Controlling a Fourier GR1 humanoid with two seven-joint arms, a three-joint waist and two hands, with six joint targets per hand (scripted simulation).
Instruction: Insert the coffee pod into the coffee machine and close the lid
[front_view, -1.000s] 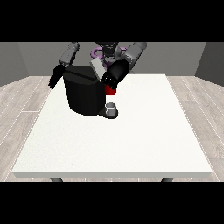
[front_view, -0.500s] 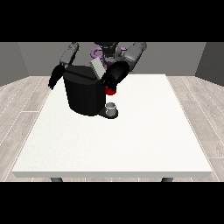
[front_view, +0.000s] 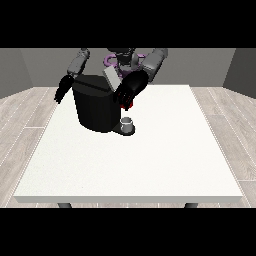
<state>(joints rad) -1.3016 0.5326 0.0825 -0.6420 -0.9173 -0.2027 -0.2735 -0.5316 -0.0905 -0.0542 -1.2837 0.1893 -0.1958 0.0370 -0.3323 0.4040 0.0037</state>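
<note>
Fingers (front_view: 121, 96) of your hand at the view's right (front_view: 131, 87) curl beside the black boxy coffee machine (front_view: 96, 105) on the large white table (front_view: 150, 160); whether they grasp anything, you cannot tell.

Table (front_view: 150, 165) white. Coffee machine (front_view: 95, 110) black, lid (front_view: 111, 79) grey. Small grey thing (front_view: 127, 122) on black base. Red thing at the machine (front_view: 126, 105). Both robot hands black: view's right (front_view: 131, 87), view's left (front_view: 62, 89). Floor (front_view: 25, 115) pale grey wood planks.
</note>
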